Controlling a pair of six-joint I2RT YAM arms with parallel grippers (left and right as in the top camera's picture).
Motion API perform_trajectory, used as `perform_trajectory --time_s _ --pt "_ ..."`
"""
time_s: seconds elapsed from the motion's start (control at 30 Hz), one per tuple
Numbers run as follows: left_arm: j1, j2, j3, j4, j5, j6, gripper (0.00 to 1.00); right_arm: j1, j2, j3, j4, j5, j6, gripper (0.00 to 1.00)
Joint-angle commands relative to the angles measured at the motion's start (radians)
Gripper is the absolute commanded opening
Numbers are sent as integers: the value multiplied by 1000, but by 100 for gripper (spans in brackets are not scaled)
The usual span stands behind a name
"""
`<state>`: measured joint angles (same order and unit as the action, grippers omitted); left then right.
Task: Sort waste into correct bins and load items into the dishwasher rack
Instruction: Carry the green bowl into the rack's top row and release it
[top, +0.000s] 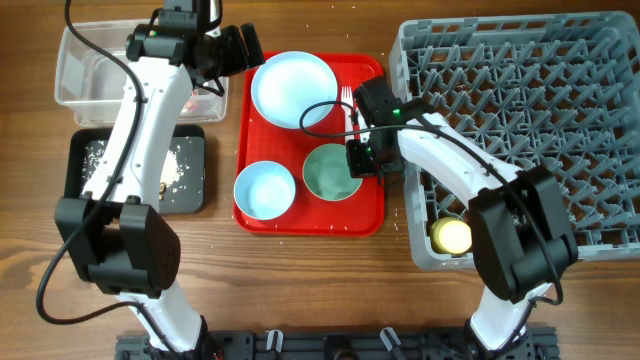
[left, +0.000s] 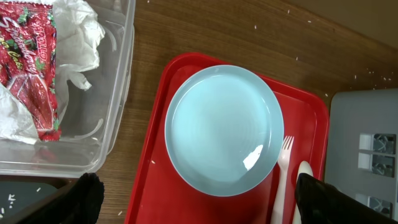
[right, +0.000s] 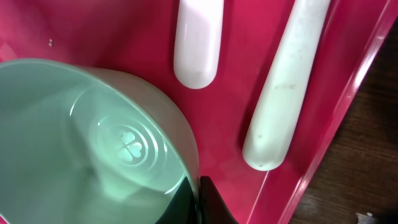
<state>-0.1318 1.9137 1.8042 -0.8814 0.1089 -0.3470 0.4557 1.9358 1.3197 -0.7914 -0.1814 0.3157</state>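
1. The right gripper (top: 358, 160) has its fingers pinched narrow on the right rim of a teal-green round bowl (top: 328, 172). The bowl sits at the near right of the flat red plastic tray (top: 310, 218).
2. The left gripper (top: 235, 50) is spread wide and holds nothing. It is above the gap between the clear rectangular plastic tub (top: 80, 60) and the tray.
3. A pale blue round plate (top: 293, 90) lies on the far part of the tray.
4. A small yellow cup (top: 451, 236) stands in the near-left corner of the grey pegged plastic rack (top: 520, 60).

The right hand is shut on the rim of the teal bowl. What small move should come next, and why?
Probably lift the pale teal round bowl straight up a little. The right hand grips its rim, but the bowl rests on the flat red plastic tray, with white plastic cutlery close beside it; sliding toward the grey pegged plastic rack might knock that.
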Motion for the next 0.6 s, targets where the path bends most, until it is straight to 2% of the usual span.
perform_trajectory --time_s 0.0,0.13,0.3,0.43,0.57 --pt "-1 -11 13 3 -10 -6 100 5 2 4 -6 16 -14 4" --pt "-1 -11 14 3 -10 -6 100 5 -85 30 -15 40 -25 5" --pt "-1 -11 14 3 -10 -6 100 5 -249 38 -51 253 34 4" --pt "-1 -11 14 3 -10 -6 100 5 -380 38 -56 546 141 4" --pt "-1 -11 14 3 -10 -6 100 5 -454 38 -35 959 192 4"
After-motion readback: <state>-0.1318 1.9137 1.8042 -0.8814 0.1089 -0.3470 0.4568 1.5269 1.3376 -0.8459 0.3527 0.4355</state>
